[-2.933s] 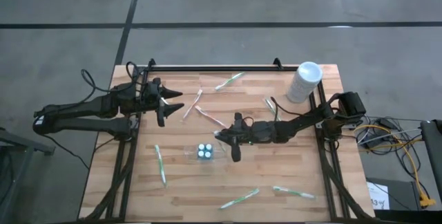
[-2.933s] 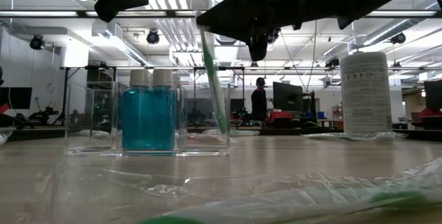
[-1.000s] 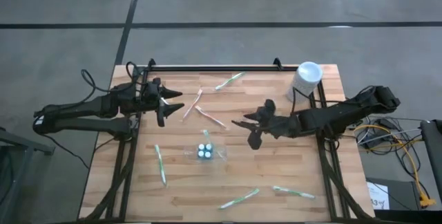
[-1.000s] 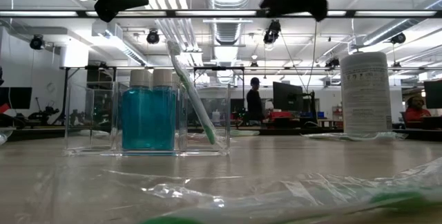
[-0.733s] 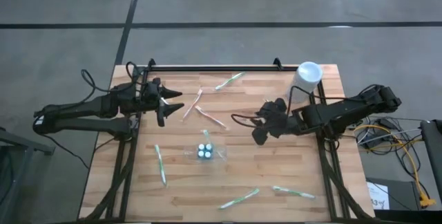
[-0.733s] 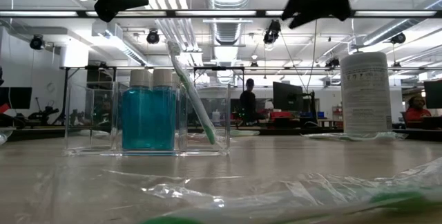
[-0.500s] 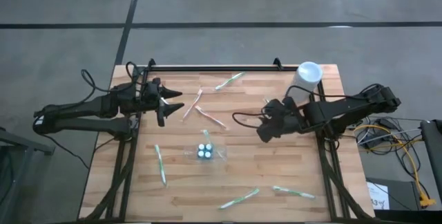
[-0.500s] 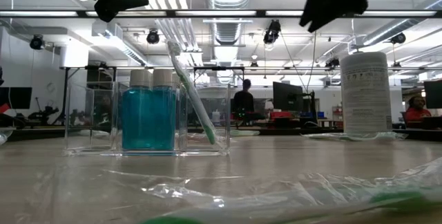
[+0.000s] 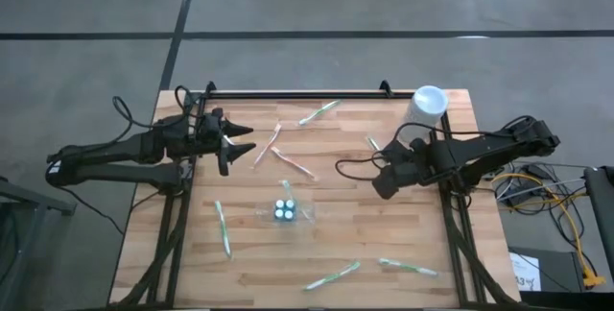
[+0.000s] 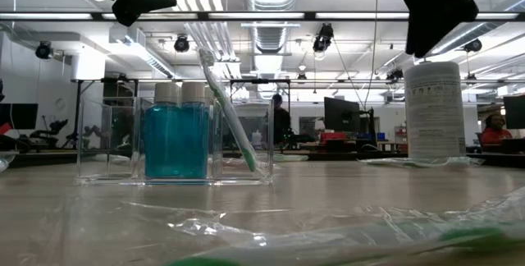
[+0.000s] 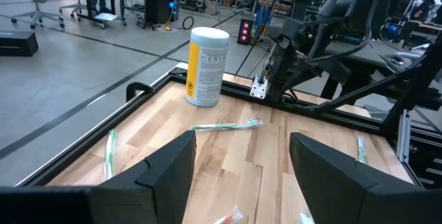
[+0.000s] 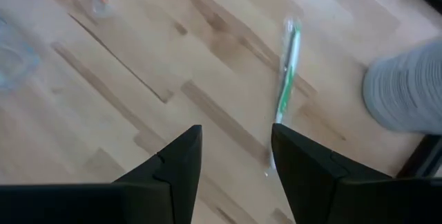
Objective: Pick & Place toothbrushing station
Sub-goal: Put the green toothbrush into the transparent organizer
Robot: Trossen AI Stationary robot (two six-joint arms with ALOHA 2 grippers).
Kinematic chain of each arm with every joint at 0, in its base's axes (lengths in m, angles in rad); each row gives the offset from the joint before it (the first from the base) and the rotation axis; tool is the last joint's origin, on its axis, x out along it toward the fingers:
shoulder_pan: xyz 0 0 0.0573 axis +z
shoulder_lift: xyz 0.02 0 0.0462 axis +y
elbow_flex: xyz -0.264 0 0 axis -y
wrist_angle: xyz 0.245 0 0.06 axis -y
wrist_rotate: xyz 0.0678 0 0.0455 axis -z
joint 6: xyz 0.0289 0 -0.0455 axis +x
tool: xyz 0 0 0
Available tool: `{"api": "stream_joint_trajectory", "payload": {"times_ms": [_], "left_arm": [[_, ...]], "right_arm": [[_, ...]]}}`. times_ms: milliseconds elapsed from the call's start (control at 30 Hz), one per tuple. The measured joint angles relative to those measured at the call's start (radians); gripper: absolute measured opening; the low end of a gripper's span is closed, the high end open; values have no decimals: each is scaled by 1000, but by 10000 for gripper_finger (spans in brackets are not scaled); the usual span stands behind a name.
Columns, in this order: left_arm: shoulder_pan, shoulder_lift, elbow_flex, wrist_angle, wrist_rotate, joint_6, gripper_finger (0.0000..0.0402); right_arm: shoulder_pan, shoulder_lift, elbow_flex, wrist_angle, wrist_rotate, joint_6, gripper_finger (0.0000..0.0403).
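Table: I see a light wooden slatted table (image 9: 336,225) with a black frame filling the middle of the high view.

Organizer: a clear plastic compartment box (image 10: 175,141) sits at lower centre of the high view (image 9: 284,212). In the low view it holds two blue liquid bottles with white caps (image 10: 175,139), side by side.

Placed toothbrush: one green-and-white toothbrush (image 10: 227,110) stands tilted in the organizer, just right of the bottles in the low view.

Right gripper: I have the right gripper (image 9: 382,182) right of centre in the high view, above the wood and well apart from the organizer. My right wrist view shows its two dark fingers (image 12: 173,172) spread apart with nothing between them.

Nearest wrapped toothbrush: a green toothbrush in clear wrapping (image 12: 284,82) lies flat on the wood ahead of the right fingers. In the high view it is just above the gripper (image 9: 373,144).

Canister: a white cylindrical wipes canister (image 9: 423,113) stands upright at the upper right of the table.

Left gripper: the left gripper (image 9: 233,141) waits at the upper left of the table, fingers (image 11: 162,175) parted and empty.

Loose wrapped toothbrushes: one near the top edge (image 9: 318,112), two crossing right of the left gripper (image 9: 268,145), one at lower left (image 9: 223,227), two along the bottom edge (image 9: 333,275) and (image 9: 407,268).
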Motion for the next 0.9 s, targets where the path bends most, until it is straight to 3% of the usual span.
{"api": "stream_joint_trajectory", "payload": {"times_ms": [200, 433, 633, 900], "left_arm": [[0, 0, 0, 0, 0, 0, 239], [0, 0, 0, 0, 4, 0, 239], [0, 0, 0, 0, 3, 0, 239], [0, 0, 0, 0, 3, 0, 239]], "right_arm": [[-15, -61, -84, -6, -83, 80, 171], [-35, -112, -201, -2, -104, 146, 179], [-74, -111, -293, 20, -146, 116, 180], [-125, -105, -409, 180, -155, 73, 180]]}}
